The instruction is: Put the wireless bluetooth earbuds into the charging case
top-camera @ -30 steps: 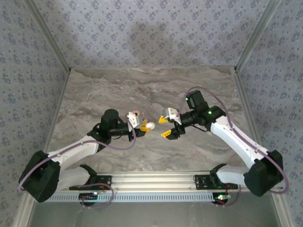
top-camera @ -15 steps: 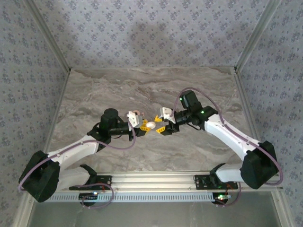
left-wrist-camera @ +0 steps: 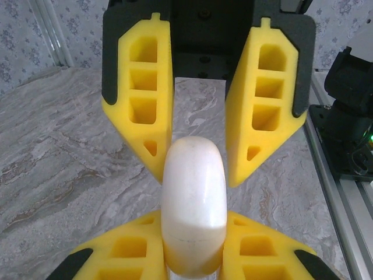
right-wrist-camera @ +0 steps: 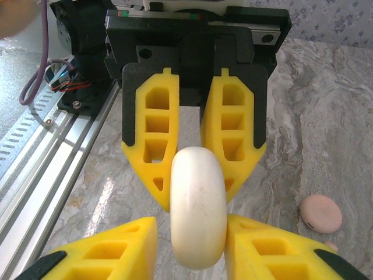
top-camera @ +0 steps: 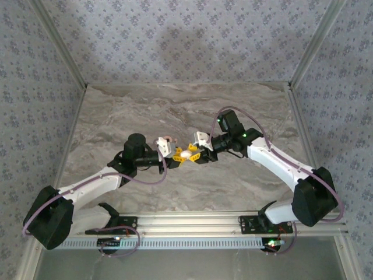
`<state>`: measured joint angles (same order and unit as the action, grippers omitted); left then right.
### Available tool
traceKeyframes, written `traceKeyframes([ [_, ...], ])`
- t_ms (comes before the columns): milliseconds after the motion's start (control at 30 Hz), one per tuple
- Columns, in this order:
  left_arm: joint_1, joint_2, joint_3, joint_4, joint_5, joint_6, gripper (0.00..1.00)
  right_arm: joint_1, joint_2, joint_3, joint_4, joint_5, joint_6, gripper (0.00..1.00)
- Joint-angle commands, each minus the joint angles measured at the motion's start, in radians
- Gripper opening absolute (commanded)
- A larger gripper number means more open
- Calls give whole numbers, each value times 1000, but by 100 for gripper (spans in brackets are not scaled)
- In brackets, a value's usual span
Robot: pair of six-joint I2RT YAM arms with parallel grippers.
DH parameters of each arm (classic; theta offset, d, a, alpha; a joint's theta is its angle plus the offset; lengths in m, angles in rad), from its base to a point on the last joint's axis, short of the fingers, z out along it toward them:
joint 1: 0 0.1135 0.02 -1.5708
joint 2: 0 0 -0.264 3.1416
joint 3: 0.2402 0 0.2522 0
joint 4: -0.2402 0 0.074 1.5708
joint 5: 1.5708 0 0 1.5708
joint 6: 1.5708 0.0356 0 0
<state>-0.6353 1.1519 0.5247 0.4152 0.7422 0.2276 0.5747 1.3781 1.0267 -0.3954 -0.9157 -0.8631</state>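
Charging case white, frame centre | my left pincer pinching it | my right pincer flanking it, grip unclear | pink disc on counter

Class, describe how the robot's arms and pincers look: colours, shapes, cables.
Left arm and right arm: white shells, black joints and bases, each with a thin mauve cable. A green light glows on the right arm. Left pincer and right pincer: black bodies, yellow wedge-shaped fingers with cut-out windows.
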Motion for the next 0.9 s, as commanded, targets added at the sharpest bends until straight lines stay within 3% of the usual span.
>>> traceKeyframes([
  [0, 0, -5, 33, 40, 22, -9, 13, 10, 11, 33, -9, -39, -16, 32],
  [233, -1, -1, 32, 42, 16, -12, 16, 6, 10, 32, -39, -19, -43, 22],
  [333, 0, -1, 33, 36, -4, -10, 28, -4, 5, 35, -74, -29, -62, 22],
  [433, -1, 2, 35, 20, -57, -4, 46, -31, 6, 60, -166, -28, -76, 22],
  [500, 0, 7, 46, -5, -122, -7, 59, -62, 9, 83, -254, 13, -75, 22],
  [600, -1, 32, 100, -88, -240, -28, 70, -133, 18, 105, -349, 74, -51, 23],
  [867, 0, 226, 327, -311, -391, -167, 82, -317, 127, 146, -476, 200, 10, 24],
])
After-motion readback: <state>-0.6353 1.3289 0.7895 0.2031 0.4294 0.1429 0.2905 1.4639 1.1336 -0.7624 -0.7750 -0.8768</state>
